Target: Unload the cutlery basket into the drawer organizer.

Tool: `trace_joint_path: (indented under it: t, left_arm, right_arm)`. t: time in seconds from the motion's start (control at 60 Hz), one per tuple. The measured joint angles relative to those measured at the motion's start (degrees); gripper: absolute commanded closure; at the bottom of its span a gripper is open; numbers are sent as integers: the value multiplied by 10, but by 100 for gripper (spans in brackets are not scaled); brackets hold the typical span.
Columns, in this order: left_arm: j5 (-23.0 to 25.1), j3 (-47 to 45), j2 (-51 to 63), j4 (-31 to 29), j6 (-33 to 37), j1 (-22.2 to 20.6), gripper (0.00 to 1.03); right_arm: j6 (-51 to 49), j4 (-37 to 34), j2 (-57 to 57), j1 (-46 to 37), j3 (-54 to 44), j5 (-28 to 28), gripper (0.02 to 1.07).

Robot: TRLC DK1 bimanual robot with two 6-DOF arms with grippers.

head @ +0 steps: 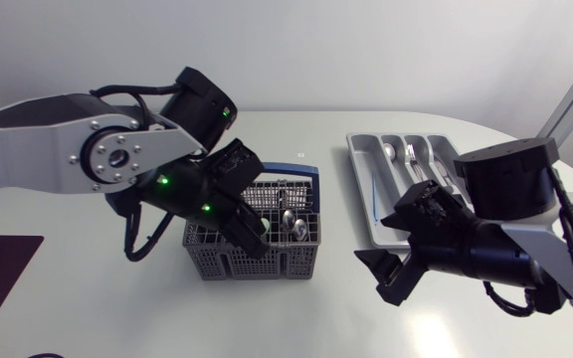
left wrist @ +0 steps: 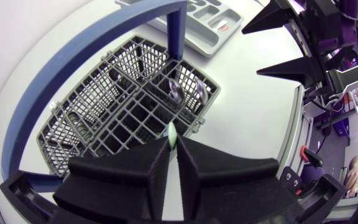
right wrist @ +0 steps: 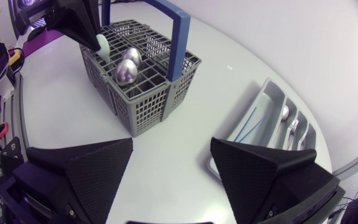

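Between the closed fingers of the left pincer [left wrist: 174, 147] sits the rounded end of a pale green utensil [left wrist: 173, 132]. The fingers are pressed near together on it from both sides. The rest of it is hidden, so I cannot tell what kind of piece it is. This pincer hangs just over the grey cutlery basket [left wrist: 120, 121], on the side away from the upright of its blue handle [left wrist: 176, 34].

Two metal spoons [left wrist: 186, 91] stand bowl-up in a compartment near that upright, apart from the pincer. The other compartments that show look empty, though the arm covers part of the basket in the head view.

Farther out, the right pincer [right wrist: 173, 169] hovers above bare bench [right wrist: 185, 112] between basket and drawer organizer [head: 359, 177]. Its fingers are spread wide and hold nothing.

The organizer lies well apart from the basket and already holds a spoon [head: 391, 152], a fork [head: 418, 155] and a thin blue item [right wrist: 248, 123], each in its own slot.

By my judgement the job is well past halfway: the green piece is gripped but not yet carried across, and the two spoons are left to move.
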Motion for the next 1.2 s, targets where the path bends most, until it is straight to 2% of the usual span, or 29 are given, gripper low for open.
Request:
trace_joint_path:
  t: [0.517,0.7,0.867,1.067,1.2]
  left_arm:
    - [17,-11,-99,0,4,4,93]
    - [17,-10,-132,-17,7,4,93]
    - [46,-10,-169,-24,30,5,93]
    - [106,-9,-188,-32,66,26,93]
    - [116,-9,-188,-32,71,35,93]
  right_arm:
    - [0,10,4,2,-5,0,17]
    - [0,10,4,2,-5,-1,17]
    - [-5,-1,-4,2,-4,-16,15]
    - [-10,-28,-30,-7,14,-59,15]
    - [-16,-28,-40,-11,24,-63,15]
